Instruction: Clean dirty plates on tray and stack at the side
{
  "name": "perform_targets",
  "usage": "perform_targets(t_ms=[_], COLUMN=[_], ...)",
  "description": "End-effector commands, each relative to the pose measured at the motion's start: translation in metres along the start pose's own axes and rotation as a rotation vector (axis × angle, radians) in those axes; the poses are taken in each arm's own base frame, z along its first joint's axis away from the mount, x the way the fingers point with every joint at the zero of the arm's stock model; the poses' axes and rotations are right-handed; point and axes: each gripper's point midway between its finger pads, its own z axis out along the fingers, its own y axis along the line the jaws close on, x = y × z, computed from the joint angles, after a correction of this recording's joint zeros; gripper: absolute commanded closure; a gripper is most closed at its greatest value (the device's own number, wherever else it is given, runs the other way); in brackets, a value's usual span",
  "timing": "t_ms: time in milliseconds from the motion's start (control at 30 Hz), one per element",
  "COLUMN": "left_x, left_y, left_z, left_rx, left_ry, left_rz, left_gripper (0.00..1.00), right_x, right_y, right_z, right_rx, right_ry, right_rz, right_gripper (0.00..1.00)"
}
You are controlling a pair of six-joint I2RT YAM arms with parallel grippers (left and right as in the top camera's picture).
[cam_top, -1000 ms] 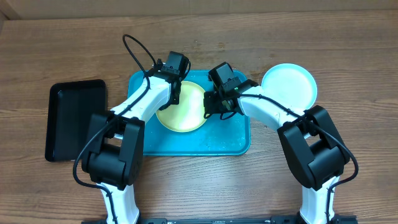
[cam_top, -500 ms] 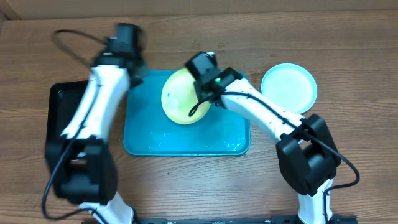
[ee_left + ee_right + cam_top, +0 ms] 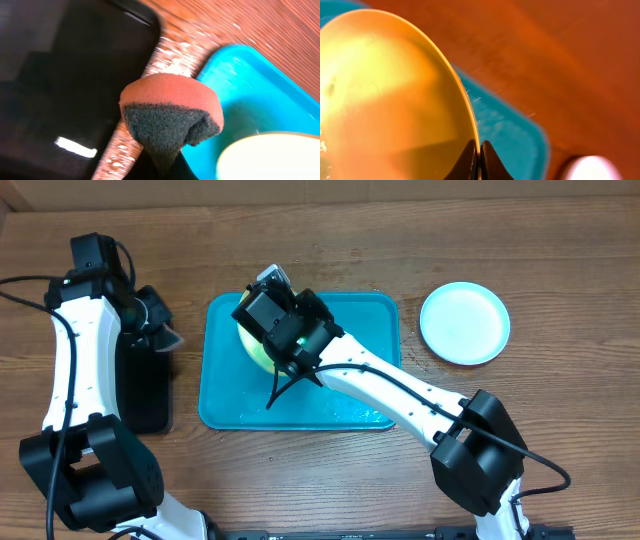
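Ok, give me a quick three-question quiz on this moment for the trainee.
1. True or false: the right end effector is shut on the rim of the yellow plate.
2. What does the left end effector hold? A) a sponge B) a cup C) nothing
3. Fill in: the pale plate lies on the ___, to the right of the blue tray.
Key: 1 true; 2 A; 3 table.
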Motion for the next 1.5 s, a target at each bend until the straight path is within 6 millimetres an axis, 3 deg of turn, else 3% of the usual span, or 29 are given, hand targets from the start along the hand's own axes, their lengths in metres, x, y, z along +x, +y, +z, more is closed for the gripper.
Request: perform_targets(t_ms=[0, 167, 233, 400, 667, 833, 933, 1200, 1467], left_x=[0.011, 0.026, 0.04, 0.072, 0.131, 0.153, 0.151, 0.118, 0.091], left_y=[-0.039, -0.064, -0.081, -0.11, -0.133, -0.138, -0.13, -0.1, -0.118], left_z=[-0.007, -0.006, -0.002, 0.009, 0.053, 0.077, 0.086, 0.103, 0.101], left_rx=[0.163, 0.195, 0.207, 0.221, 0.246, 0.269, 0.215, 0.013, 0.054], left_ry=[0.035, 0.059, 0.078, 0.109, 0.154, 0.139, 0.103, -0.077, -0.226], left_rz=[0.13, 0.19, 0.248, 0.401, 0.502, 0.537, 0.536, 0.516, 0.52], left_gripper=[0.96, 0.96, 0.96, 0.96, 0.96, 0.96, 0.96, 0.96, 0.96], right_x=[0.008, 0.047, 0.07, 0.098, 0.118, 0.12, 0.12, 0.122, 0.124], right_y=[0.012, 0.016, 0.002, -0.008, 0.004, 0.012, 0.012, 0.013, 0.026], right_z=[0.008, 0.023, 0.048, 0.072, 0.078, 0.074, 0.074, 0.073, 0.064], right_rx=[-0.249, -0.476, -0.44, -0.415, -0.457, -0.5, -0.499, -0.5, -0.546], right_ry=[0.093, 0.29, 0.361, 0.414, 0.449, 0.463, 0.463, 0.471, 0.464], right_rz=[0.19, 0.302, 0.404, 0.483, 0.489, 0.492, 0.492, 0.481, 0.371], right_gripper=[0.96, 0.96, 0.96, 0.96, 0.96, 0.96, 0.96, 0.96, 0.96])
